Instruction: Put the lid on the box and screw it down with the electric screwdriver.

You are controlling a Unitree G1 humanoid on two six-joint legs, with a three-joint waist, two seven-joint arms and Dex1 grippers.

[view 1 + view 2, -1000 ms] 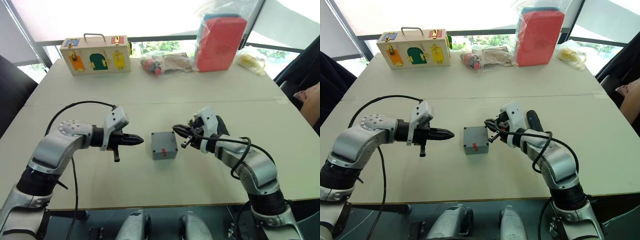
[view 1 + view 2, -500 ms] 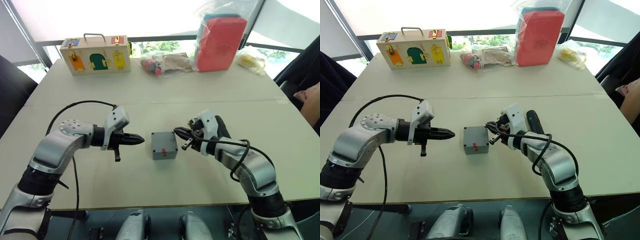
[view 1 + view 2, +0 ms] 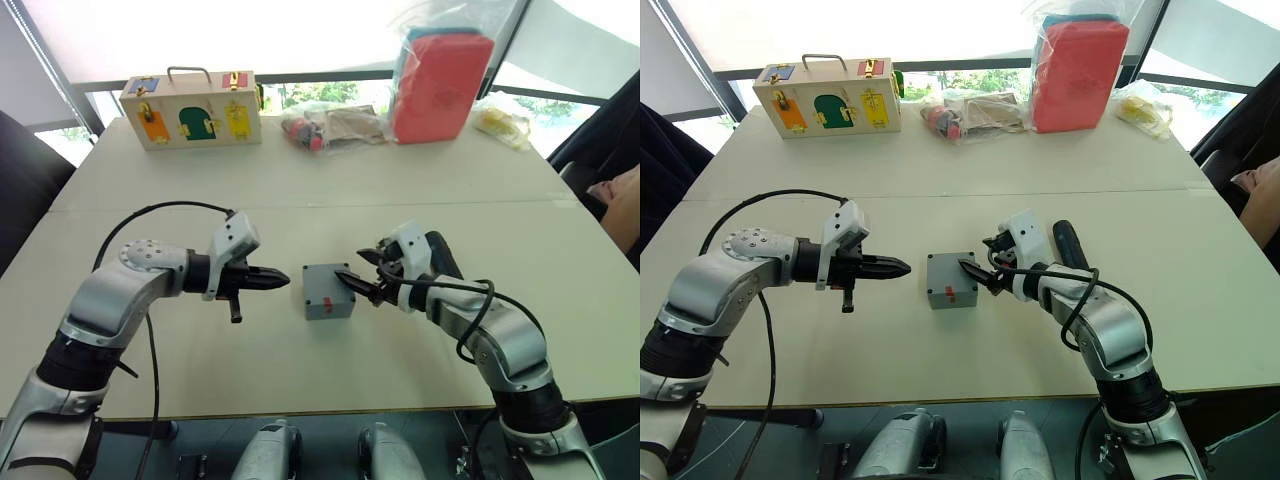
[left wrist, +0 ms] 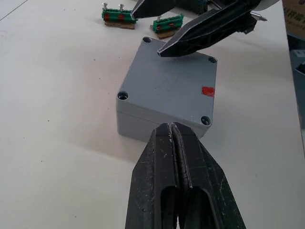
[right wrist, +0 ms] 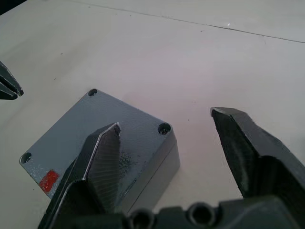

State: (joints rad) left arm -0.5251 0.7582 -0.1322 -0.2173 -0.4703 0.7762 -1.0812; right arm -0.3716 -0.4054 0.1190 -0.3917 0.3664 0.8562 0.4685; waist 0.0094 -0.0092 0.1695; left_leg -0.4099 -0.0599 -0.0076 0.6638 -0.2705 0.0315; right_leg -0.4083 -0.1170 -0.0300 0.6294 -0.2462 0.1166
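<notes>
The right gripper (image 5: 167, 138) has moved toward the box (image 3: 329, 291) since the earlier pictures. One of its spread fingers (image 5: 102, 160) is now over the lid (image 4: 170, 86), where before both were beside the box.

My two head eyes looking down over the table (image 3: 300, 190), my wrist cameras close, both facing the box (image 4: 167, 93)

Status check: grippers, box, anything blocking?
Left gripper shut, empty, beside the box. Right gripper open, one finger over the lid, which sits on the box. Nothing blocking.
</notes>
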